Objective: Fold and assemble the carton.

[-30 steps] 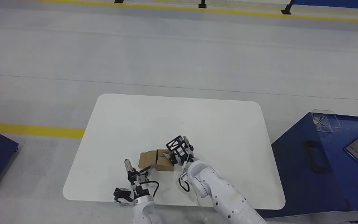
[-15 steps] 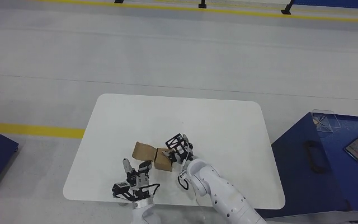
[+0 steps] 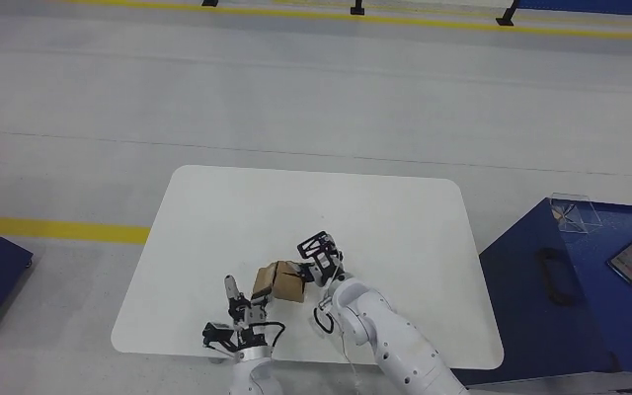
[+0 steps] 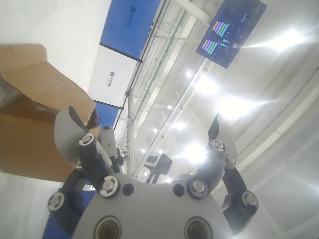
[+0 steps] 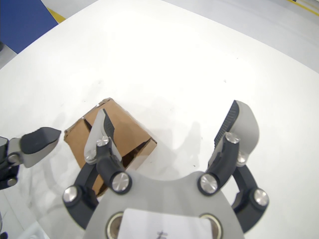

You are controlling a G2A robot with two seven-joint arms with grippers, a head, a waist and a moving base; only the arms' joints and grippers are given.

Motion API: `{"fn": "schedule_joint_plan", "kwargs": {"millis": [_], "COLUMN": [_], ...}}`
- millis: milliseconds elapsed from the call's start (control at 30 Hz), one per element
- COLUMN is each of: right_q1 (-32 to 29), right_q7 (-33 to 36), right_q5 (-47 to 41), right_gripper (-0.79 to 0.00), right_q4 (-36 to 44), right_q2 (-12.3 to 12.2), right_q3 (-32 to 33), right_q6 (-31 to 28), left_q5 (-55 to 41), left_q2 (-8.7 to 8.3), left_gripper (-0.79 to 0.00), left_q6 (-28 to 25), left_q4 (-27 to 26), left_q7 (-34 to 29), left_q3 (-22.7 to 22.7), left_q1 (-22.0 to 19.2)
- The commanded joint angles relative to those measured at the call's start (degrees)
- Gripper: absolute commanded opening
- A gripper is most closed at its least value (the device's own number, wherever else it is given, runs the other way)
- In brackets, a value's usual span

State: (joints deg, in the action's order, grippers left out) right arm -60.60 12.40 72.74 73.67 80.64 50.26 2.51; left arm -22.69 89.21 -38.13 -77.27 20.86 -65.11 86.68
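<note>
Small brown cardboard carton (image 3: 281, 281) lies on the white table (image 3: 395, 217), near its near edge. Left gripper (image 4: 143, 118) is spread, one finger by a flap. Right gripper (image 5: 169, 108) is spread just above. Judged light, thin-walled and crushable, so push the flaps close to their creases.

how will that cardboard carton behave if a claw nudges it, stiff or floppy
Probably light and easy to slide: the carton sits on the smooth white table. Gaps show at its unsealed end, so the panels would likely flex or spring open under a push. Flat sides suggest it won't roll.
</note>
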Motion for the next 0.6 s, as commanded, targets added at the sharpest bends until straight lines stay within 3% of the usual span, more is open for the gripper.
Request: {"fn": "schedule_joint_plan", "kwargs": {"millis": [0,567], "right_q1": [-0.08,2.19], "right_q7": [0.09,2.3], "right_q5": [0.34,3.46], "right_gripper": [0.0,0.0], "right_q4": [0.24,-5.33], "right_q2": [0.14,1.92], "right_q3": [-0.24,-2.54], "right_q6": [0.13,0.88], "left_q5": [-0.75,-7.78], "left_q2": [0.02,1.89], "left_gripper": [0.0,0.0], "left_q6": [2.54,4.38], "left_q4": [-0.44,9.9], "left_q7": [-0.21,-0.08], "left_q3": [-0.32,-0.79], "left_q1": [0.16,-7.39]}}
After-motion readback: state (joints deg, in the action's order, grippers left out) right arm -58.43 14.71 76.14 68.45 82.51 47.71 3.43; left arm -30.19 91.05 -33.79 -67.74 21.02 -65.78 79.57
